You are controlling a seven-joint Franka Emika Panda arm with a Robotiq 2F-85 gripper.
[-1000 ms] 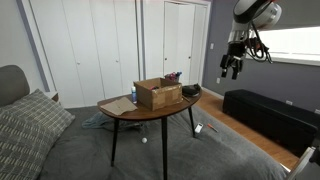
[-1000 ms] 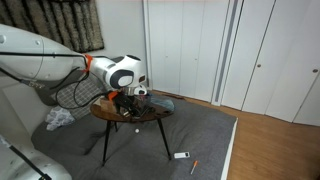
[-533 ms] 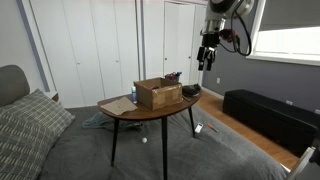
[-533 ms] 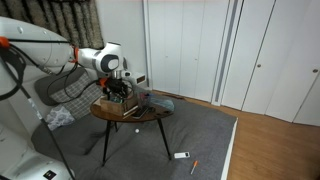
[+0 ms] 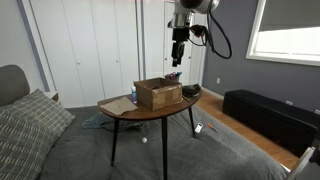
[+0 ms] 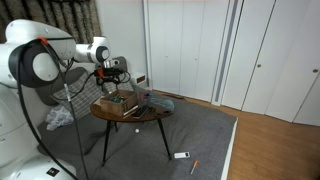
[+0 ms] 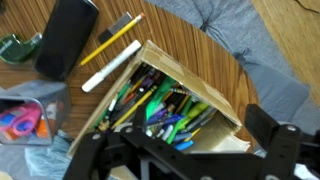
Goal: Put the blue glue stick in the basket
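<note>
The basket [image 5: 158, 95] is a brown cardboard-coloured box on the round wooden table, also seen in the other exterior view [image 6: 122, 103]. In the wrist view the basket [image 7: 215, 95] is full of pens and markers. My gripper [image 5: 178, 58] hangs above the basket's far side, well clear of it, and also shows in an exterior view [image 6: 110, 76]. In the wrist view its jaws [image 7: 185, 150] are spread wide with nothing between them. A blue glue stick stands on the table just left of the basket in an exterior view.
On the table [image 7: 190, 45] beside the basket lie a black case [image 7: 68, 35], a yellow pencil [image 7: 112, 38], a white marker [image 7: 108, 70] and a clear tub [image 7: 30, 112] of pink things. A flat tan sheet [image 5: 117, 105] lies at the table's edge. A dark bench [image 5: 268, 112] stands by the window.
The arm has risen a little and swung across and now holds the gripper above the basket. Nothing on the table has moved.
</note>
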